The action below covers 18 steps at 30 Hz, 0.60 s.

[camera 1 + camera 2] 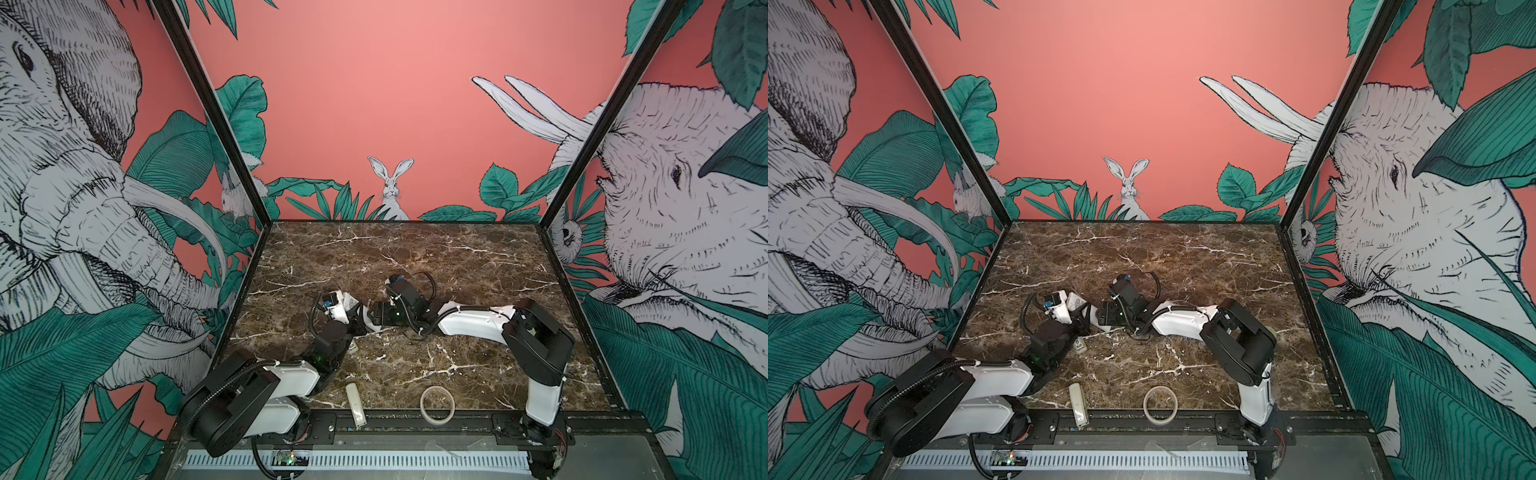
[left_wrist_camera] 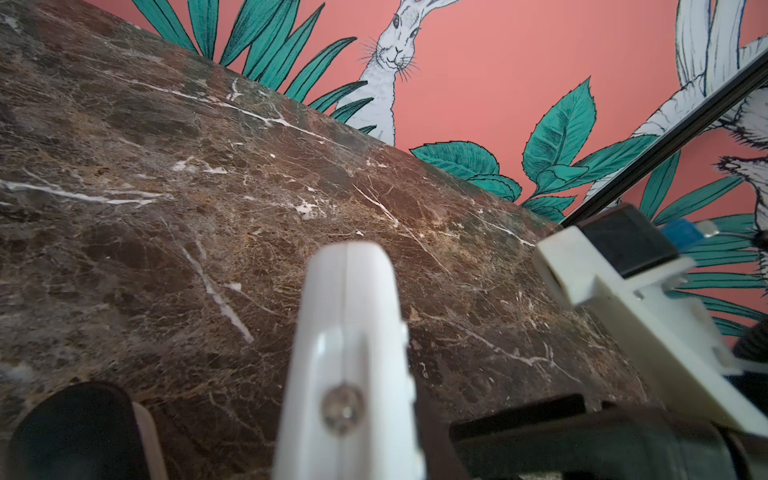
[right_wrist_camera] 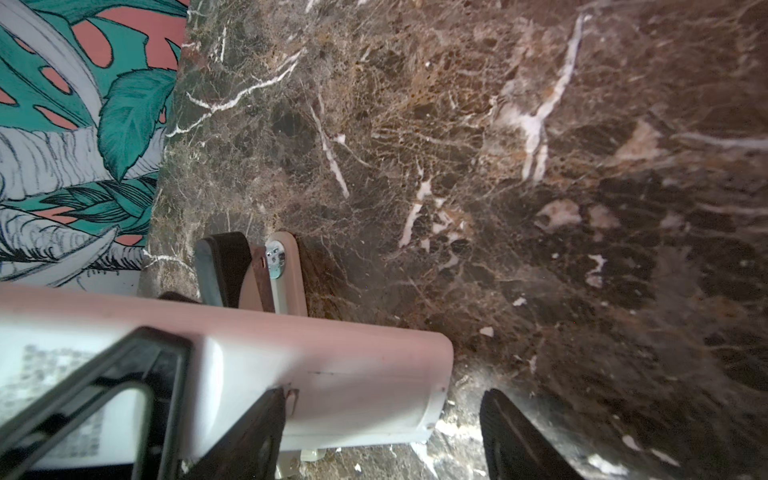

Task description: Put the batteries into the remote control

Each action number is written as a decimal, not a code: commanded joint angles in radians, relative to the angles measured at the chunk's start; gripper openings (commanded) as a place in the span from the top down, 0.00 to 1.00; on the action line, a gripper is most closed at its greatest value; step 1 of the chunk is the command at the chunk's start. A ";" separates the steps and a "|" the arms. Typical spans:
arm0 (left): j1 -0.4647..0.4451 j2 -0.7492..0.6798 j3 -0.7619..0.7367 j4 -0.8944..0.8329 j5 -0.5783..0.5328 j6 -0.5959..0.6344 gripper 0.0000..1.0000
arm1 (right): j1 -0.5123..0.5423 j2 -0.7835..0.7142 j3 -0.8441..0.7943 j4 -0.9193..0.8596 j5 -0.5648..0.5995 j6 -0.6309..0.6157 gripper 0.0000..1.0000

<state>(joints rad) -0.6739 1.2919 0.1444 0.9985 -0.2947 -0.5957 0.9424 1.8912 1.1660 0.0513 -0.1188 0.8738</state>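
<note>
Coral-pink papered walls (image 1: 374, 104), printed with grey elephants, green leaves and a white rabbit, enclose three sides of a dark brown, white-veined marble tabletop (image 1: 415, 257). Two black-and-white robot arms reach in from the black front rail and meet near its middle. The left arm (image 1: 286, 376) bends in from the near left corner and the right arm (image 1: 469, 322) from the near right. Their heads almost touch in both top views. The left gripper (image 1: 360, 321) is clamped tight on the slim white rectangular plastic remote control (image 2: 349, 316). In the left wrist view the remote stands edge-on between the gripper's black fingers (image 2: 79, 428), its side seam facing the lens above the marble. The right gripper (image 3: 384, 399) stands wide open and holds nothing. In the right wrist view the remote's plain rounded end reaches into the gap between its jaws. One finger crosses the remote's broad face, though whether it presses there cannot be told. The other finger (image 3: 515, 432) hangs clear over bare stone. A ring of pale translucent tape (image 1: 436, 419) lies flat at the table's front edge. Just left of it, a plain cream stick-shaped remote (image 1: 356, 402) overhangs onto the rail. A small grey-white remote with a black-and-white label (image 1: 353, 345) lies on the marble, partly hidden under the left arm.
</note>
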 commanded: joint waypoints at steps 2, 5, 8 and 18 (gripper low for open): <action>-0.056 -0.010 0.006 -0.154 0.159 0.091 1.00 | 0.051 0.065 -0.044 -0.174 -0.024 -0.045 0.26; -0.057 -0.017 0.003 -0.159 0.150 0.100 1.00 | 0.047 0.051 -0.056 -0.175 -0.019 -0.045 0.26; -0.058 -0.011 0.002 -0.164 0.150 0.106 1.00 | 0.041 0.038 -0.063 -0.175 -0.017 -0.048 0.26; -0.059 0.036 -0.017 -0.120 0.139 0.106 1.00 | 0.005 -0.043 -0.083 -0.230 0.014 -0.095 0.26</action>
<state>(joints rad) -0.7021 1.2827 0.1493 0.9993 -0.2687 -0.5076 0.9386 1.8481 1.1427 0.0082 -0.1074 0.8219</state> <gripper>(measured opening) 0.209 0.743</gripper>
